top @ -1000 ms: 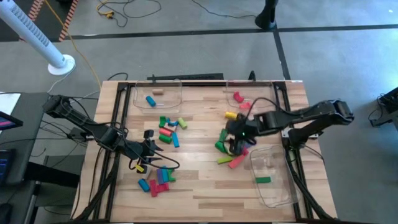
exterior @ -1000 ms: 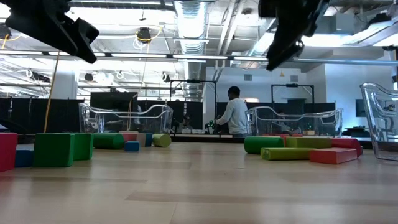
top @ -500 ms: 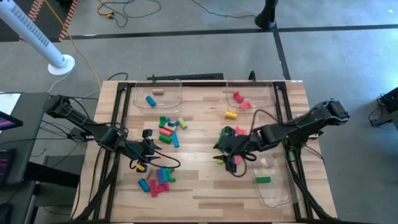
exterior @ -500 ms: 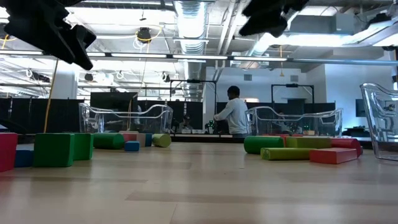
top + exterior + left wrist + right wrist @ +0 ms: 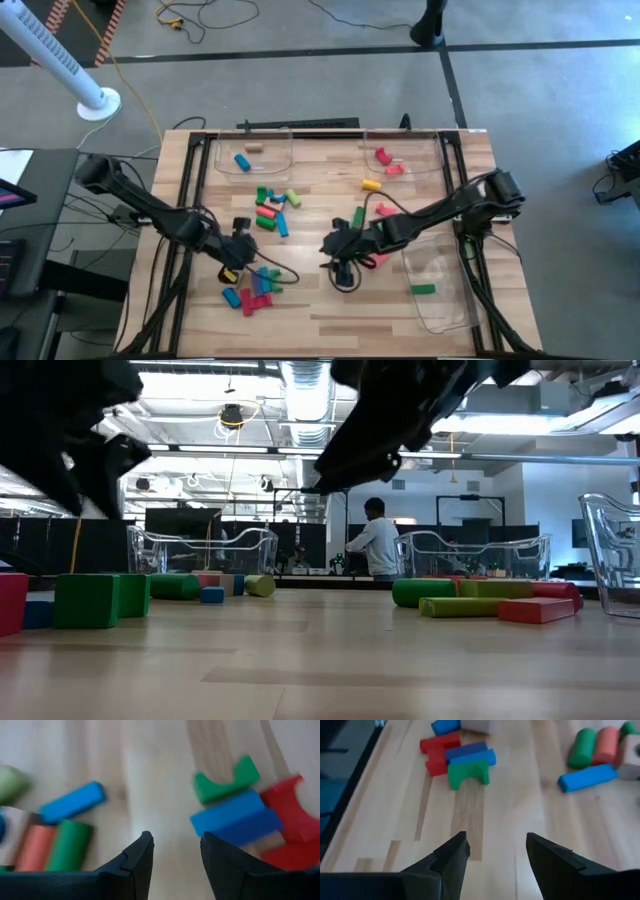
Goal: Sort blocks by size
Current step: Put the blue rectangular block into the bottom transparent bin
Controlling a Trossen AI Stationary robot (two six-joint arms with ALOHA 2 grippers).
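The blocks lie in loose groups on the wooden table: one (image 5: pixel 270 205) left of centre, one (image 5: pixel 252 290) near the front left, and one (image 5: pixel 362 216) right of centre. My left gripper (image 5: pixel 243 238) hangs open between the two left groups, nothing between its fingers (image 5: pixel 175 840). Beside its fingers show a blue bar (image 5: pixel 234 816), a green arch (image 5: pixel 225 782) and a red piece (image 5: pixel 287 805). My right gripper (image 5: pixel 330 250) stands open over bare wood at mid table (image 5: pixel 497 840), facing the same green arch (image 5: pixel 468 772).
Clear trays stand at the far left (image 5: pixel 255 155), far right (image 5: pixel 400 155) and near right (image 5: pixel 435 290), each holding a block or two. In the low view, green blocks (image 5: pixel 100 600) sit at the left, and long green and red pieces (image 5: pixel 480 603) at the right. A person (image 5: pixel 378 540) stands beyond the table.
My right gripper has swung from above the right-of-centre blocks toward the table's left and a little toward its near edge, sinking and rolling as it went, still open. My left gripper has tipped and sunk slightly toward the front-left blocks. No block has moved.
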